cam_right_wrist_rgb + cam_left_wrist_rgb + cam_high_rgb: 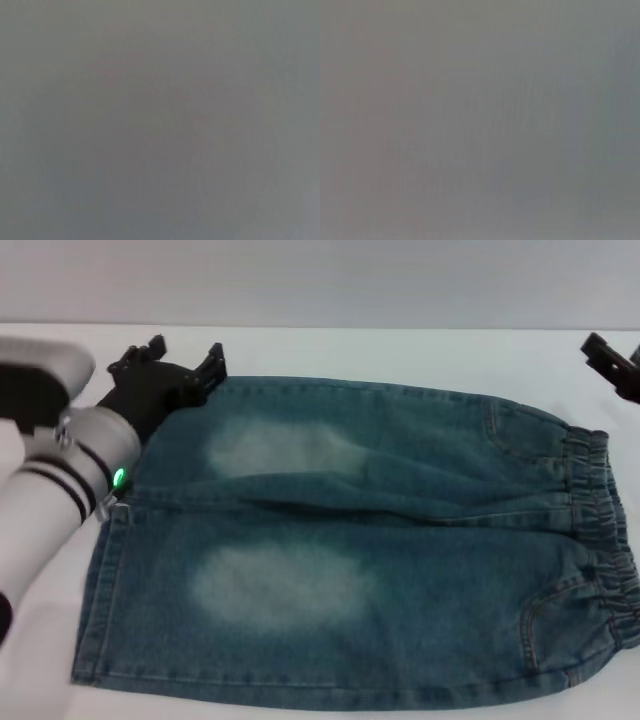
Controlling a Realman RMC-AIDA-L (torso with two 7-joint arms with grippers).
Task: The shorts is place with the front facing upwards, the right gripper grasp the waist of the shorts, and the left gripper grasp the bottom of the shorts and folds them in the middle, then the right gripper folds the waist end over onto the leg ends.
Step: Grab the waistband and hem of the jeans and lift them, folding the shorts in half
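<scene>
I see the shorts [360,540] spread flat on the white table [330,350], leg ends [110,570] left, waist [605,540] right. My left gripper [170,365] hovers spread and empty at the far leg corner; next it must close there. My right gripper [612,360] waits beyond the waist, open.

White table [330,348] w/ denim shorts [380,560] lying flat, spread out.

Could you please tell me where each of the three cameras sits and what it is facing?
Head view: from the robot's head, looking forward and down on the shorts spread on the white table; the left gripper sits at the leg ends, the right gripper beyond the waist.
Left wrist view: only featureless grey.
Right wrist view: likewise grey.
Shared: nothing identifiable.
</scene>
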